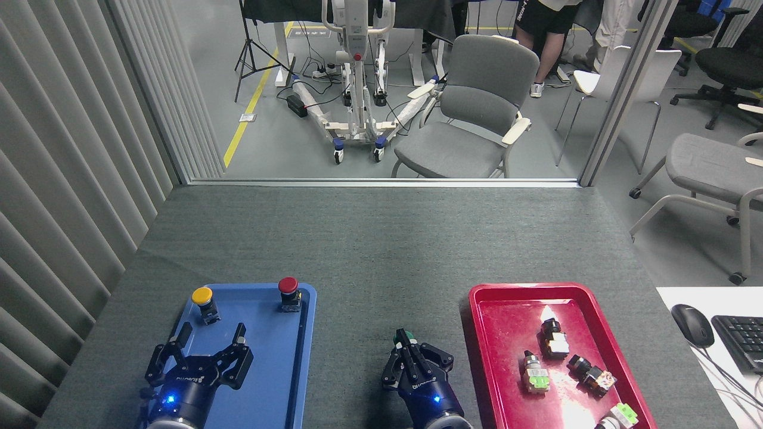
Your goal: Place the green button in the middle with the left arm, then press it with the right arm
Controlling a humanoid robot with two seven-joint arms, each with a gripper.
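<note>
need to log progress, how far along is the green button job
Done: the green button sits on the bare tabletop between the blue tray and the red tray, and the left gripper hangs open over the blue tray, holding nothing.
In hand: the right gripper is shut, its tips right at the cap, mostly hiding it.
Left: whether the press is complete cannot be told.

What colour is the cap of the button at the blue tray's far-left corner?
Yellow: the cap shows clearly in the head view, on a dark base.
</note>
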